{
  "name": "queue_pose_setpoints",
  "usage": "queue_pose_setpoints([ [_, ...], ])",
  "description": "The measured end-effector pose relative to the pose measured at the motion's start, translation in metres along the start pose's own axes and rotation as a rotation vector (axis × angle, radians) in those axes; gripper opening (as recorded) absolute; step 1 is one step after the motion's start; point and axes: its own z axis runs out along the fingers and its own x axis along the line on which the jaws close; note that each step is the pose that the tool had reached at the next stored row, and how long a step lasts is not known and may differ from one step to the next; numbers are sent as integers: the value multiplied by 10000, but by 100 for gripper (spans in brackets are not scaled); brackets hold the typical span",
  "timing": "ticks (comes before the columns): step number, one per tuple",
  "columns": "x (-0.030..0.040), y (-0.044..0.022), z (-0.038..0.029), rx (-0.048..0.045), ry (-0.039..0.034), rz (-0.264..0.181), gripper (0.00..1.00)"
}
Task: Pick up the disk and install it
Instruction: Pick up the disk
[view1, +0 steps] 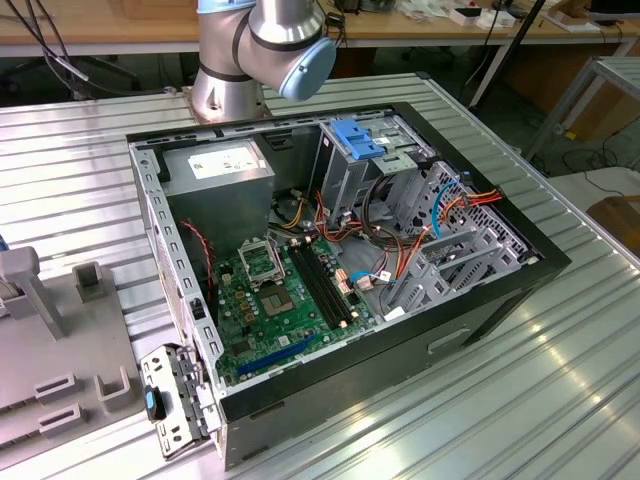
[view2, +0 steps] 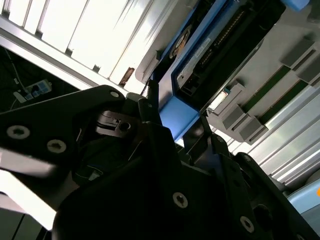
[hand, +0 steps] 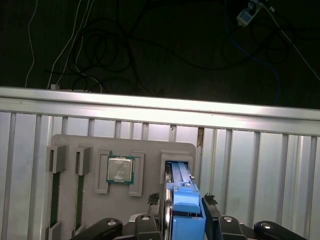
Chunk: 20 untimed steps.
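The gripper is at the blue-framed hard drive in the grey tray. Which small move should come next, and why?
Probably draw it straight out, without tilting: the gripper appears shut on the dark grey metal disk in its bright blue plastic frame, which stands on edge in a close-walled slot of the flat grey tray.

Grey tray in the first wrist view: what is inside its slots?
One slot holds the disk in its blue frame, standing on edge; a recess holds a square chip; two narrow slots hold green boards. How deep each sits is hidden by the slot walls.
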Motion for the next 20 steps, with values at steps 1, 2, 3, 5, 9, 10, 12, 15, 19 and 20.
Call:
queue_pose_setpoints([
  [1,0,0,0,0,0,0,45],
  [2,0,0,0,0,0,0,45],
  [3,0,0,0,0,0,0,45],
  [5,0,0,0,-2,1,1,44],
  [9,0,0,1,0,0,0,38],
  [10,0,0,1,0,0,0,38],
  [12,0,0,1,-1,0,-1,38],
  [15,0,0,2,0,0,0,38],
  [19,0,0,3,0,0,0,38],
  [20,0,0,3,0,0,0,38],
])
